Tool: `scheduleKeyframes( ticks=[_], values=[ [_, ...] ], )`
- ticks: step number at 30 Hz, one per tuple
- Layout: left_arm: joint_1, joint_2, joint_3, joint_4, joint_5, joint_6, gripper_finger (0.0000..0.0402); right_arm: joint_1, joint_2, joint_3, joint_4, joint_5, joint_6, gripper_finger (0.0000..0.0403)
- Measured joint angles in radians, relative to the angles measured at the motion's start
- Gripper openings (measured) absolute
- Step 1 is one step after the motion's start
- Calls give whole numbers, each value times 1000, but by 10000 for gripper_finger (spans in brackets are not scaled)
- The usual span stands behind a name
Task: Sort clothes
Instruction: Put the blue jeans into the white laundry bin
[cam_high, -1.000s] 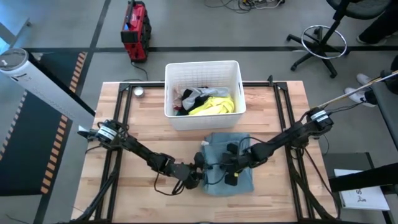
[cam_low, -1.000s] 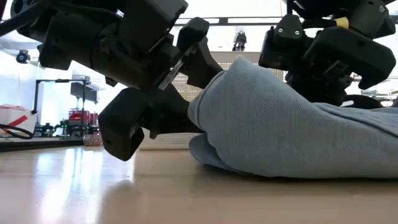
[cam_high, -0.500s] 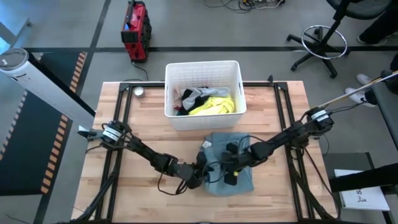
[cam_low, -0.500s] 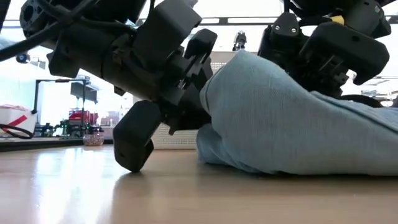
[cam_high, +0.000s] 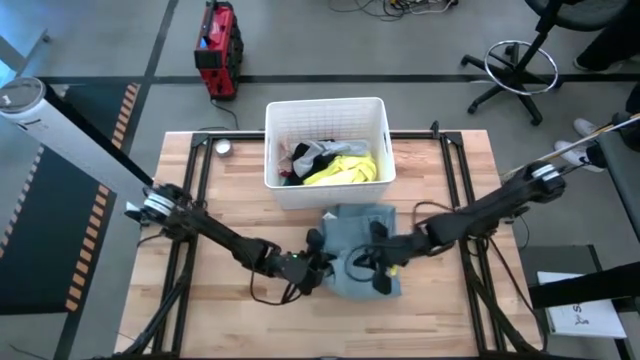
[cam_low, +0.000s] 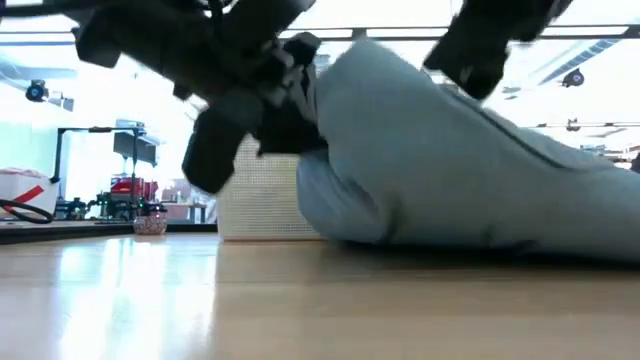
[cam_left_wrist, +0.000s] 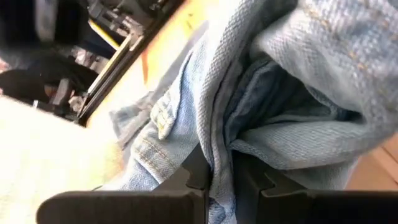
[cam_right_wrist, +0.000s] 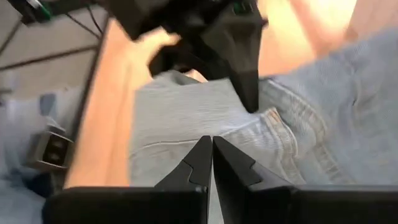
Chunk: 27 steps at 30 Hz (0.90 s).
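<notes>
We are pinching the light blue jeans (cam_high: 362, 250) with the left gripper (cam_high: 318, 272), its fingers clamped on denim (folds bunched between them).

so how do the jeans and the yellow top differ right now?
The jeans lie on the table in front of the basket; the yellow top sits inside the basket. The jeans are pale blue denim; the top is bright yellow. The left gripper and the right gripper are both at the jeans, the left one pinching a fold; nothing touches the top. The jeans are folded; the top is crumpled.
</notes>
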<state>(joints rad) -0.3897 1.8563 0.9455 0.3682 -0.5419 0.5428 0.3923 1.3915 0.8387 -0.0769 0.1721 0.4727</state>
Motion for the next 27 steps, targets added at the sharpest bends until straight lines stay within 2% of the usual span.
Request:
scheduleKeyframes(
  ticks=[8, 13, 16, 27],
  values=[
    [0, -181, -27, -54, -26, -85, 20, 87, -237, 46, -95, 164, -66, 0],
    [3, -300, -28, -82, -35, -121, 19, 139, -318, 61, -122, 256, -90, 0],
    [6, -367, -28, -87, -35, -126, 19, 152, -327, 66, -132, 300, -93, 0],
    [79, -578, -28, -40, -27, -96, 19, 155, -287, 65, -158, 301, -91, 0]
  ],
)
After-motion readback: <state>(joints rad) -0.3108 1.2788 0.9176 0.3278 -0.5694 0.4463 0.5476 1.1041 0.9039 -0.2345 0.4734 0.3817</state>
